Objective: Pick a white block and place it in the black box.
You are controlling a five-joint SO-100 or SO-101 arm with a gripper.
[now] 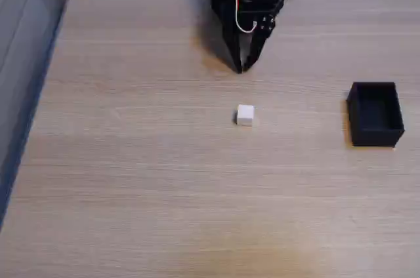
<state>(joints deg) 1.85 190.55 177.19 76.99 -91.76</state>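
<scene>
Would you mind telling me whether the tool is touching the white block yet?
Apart. In the fixed view the tool points down with its tips together, above the white block in the picture, and a strip of bare table shows between them.

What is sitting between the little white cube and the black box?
Nothing. In the fixed view, only bare wooden table separates the white block from the black box.

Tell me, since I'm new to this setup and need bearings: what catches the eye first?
The black claw with red and white wires hangs at the table's far edge, its tips close together and pointing down. On the pale wooden table, a small white block sits alone near the middle, just in front of the claw. The black box stands open-topped at the right.
</scene>
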